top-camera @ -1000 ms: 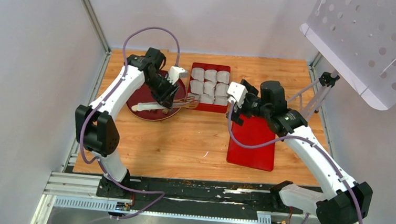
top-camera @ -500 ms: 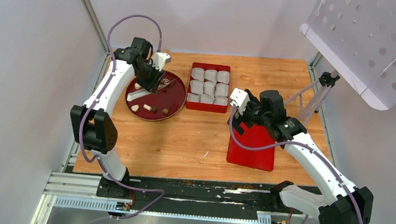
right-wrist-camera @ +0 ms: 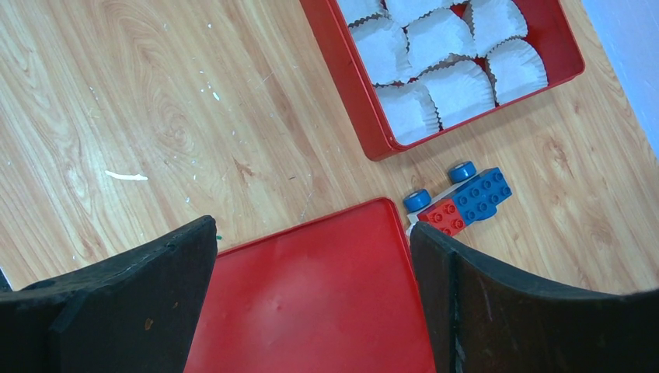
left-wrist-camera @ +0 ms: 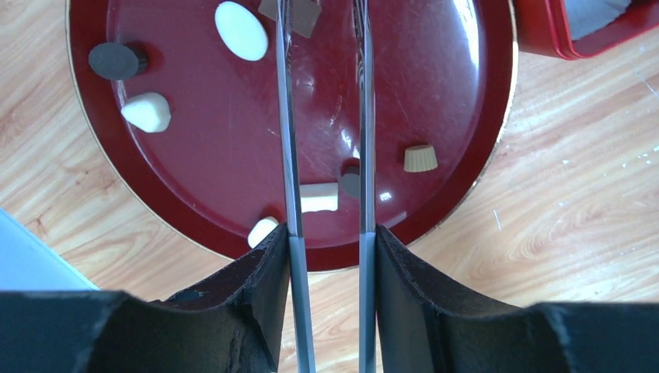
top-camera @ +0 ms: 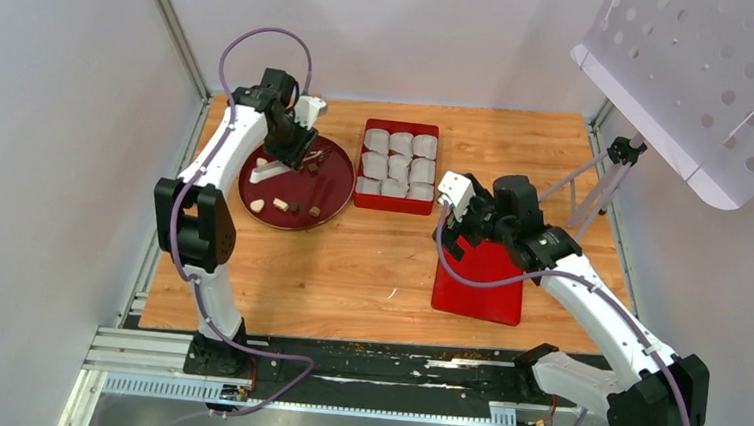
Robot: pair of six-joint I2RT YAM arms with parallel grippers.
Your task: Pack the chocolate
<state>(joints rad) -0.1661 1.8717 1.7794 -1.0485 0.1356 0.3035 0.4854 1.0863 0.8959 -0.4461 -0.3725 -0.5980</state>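
Observation:
Several small chocolates lie on the dark red round plate [left-wrist-camera: 435,93], also seen in the top view [top-camera: 326,191]. In the left wrist view they include a dark round one [left-wrist-camera: 116,60], pale ones [left-wrist-camera: 148,113] [left-wrist-camera: 319,196] and a tan one [left-wrist-camera: 420,158]. My left gripper [left-wrist-camera: 330,233] [top-camera: 295,152] holds metal tongs [left-wrist-camera: 364,116] whose blades reach across the plate. A brown piece [left-wrist-camera: 305,14] lies at the blades' far end; I cannot tell if it is gripped. My right gripper [right-wrist-camera: 311,256] [top-camera: 460,229] is open and empty above the flat red lid [right-wrist-camera: 311,303].
A red box [top-camera: 393,206] [right-wrist-camera: 342,85] lined with white paper cups [right-wrist-camera: 435,39] stands right of the plate; the cups that show look empty. Red and blue toy blocks [right-wrist-camera: 466,198] lie between box and lid. Metal rails run along the table's near edge.
My left arm swung with the tongs leftward across the plate, uncovering the chocolates there. My right gripper came down a little above the lid.

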